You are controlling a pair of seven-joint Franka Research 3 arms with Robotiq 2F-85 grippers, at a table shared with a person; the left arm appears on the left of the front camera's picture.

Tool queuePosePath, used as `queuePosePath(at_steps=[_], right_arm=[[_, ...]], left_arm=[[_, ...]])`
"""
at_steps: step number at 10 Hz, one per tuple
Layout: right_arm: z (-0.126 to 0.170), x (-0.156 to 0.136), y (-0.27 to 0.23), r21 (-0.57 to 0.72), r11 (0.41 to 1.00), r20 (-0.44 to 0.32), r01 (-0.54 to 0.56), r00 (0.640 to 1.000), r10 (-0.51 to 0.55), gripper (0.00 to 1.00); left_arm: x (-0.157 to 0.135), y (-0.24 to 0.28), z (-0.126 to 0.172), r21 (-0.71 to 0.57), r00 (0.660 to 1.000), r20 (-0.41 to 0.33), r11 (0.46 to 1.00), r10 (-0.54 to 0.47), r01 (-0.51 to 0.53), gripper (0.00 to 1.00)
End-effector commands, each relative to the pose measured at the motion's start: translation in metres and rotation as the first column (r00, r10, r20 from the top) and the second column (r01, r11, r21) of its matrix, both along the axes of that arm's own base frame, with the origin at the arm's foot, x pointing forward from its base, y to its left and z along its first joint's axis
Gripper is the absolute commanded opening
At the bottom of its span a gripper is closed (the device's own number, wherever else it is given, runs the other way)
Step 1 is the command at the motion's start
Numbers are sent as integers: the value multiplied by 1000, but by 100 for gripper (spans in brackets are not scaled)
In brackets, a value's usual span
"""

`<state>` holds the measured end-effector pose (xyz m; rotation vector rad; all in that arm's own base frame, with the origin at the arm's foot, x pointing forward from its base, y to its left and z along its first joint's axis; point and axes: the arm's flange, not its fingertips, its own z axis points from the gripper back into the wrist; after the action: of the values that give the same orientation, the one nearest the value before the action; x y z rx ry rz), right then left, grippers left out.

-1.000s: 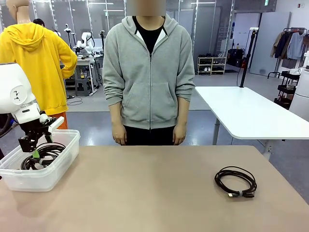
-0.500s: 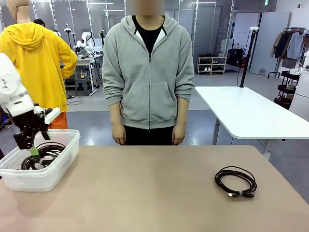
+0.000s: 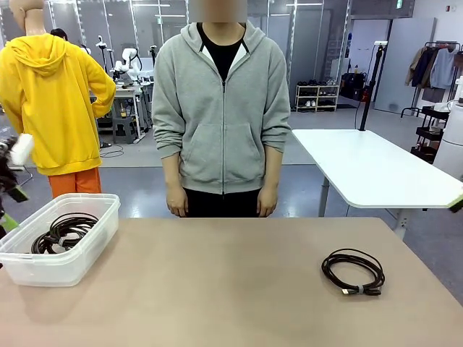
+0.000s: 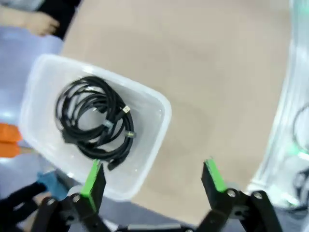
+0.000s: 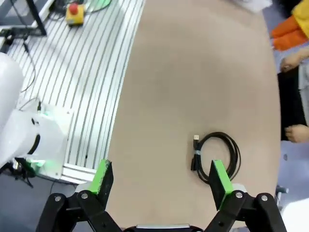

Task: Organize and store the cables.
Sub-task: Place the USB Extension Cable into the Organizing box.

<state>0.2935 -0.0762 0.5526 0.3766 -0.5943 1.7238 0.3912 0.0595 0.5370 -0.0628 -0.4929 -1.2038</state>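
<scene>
A: What's changed since the earlier frame?

B: The left gripper (image 4: 152,176) has lifted out of the bin (image 3: 94,242) and drawn back off the table's (image 3: 239,289) left edge. A second ago its fingers were down among the coils; now it is at the far left border of the front view.

A: Is it carrying anything?

B: No. In its wrist view the jaws are spread wide with nothing between the green pads (image 4: 93,173), looking down on the bin. I'd judge it let a cable go there and is clearing out of the way.

A: What's in the bin?

B: Coiled black cables (image 3: 65,230), lying loose on the floor of the clear tub, which sits at the table's left edge. How many coils, I can't tell.

A: And the middle?

B: Bare tabletop. The person (image 3: 222,108) stands at the far edge, arms hanging, hands off the table, not taking part just now.

A: To the right?

B: One cable (image 3: 353,271) lies on the table near the right edge, wound in a round coil with its plug ends at the near side. It's well apart from the bin.

A: The right gripper?

B: The right gripper (image 5: 158,181) hangs high off to the right of that coil, jaws spread and empty. It looks ready to move in on the coil, which would be the remaining pick.
</scene>
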Motion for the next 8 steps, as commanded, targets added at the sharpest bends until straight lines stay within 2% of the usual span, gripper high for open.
queuePosePath(at_steps=[1,2,3,4,5,6,7,8], right_arm=[[-15,23,20,-83,994,-53,-66,997,62,100],[-30,31,37,-140,985,-68,-101,993,92,100],[-49,39,51,-232,969,-78,-83,995,66,100],[-68,43,63,-272,961,-90,-54,995,31,100],[-91,46,71,-333,943,-71,20,996,-46,100],[-110,53,71,-339,935,-47,110,990,-133,100],[-127,57,71,-338,925,-27,174,980,-195,100],[-136,53,72,-361,916,-26,177,979,-200,100]], left_arm=[[-38,14,9,-160,978,90,972,190,-174,100],[-48,22,9,-227,949,45,928,312,-294,100],[-52,30,9,-317,915,-20,866,402,-387,100],[-52,32,9,-326,920,-6,869,392,-372,100],[-52,25,10,-309,949,33,906,315,-290,100],[-57,43,16,-286,933,-33,891,359,-353,100],[-57,43,16,-286,933,-33,891,359,-353,100],[-57,43,16,-286,933,-33,891,359,-353,100]])
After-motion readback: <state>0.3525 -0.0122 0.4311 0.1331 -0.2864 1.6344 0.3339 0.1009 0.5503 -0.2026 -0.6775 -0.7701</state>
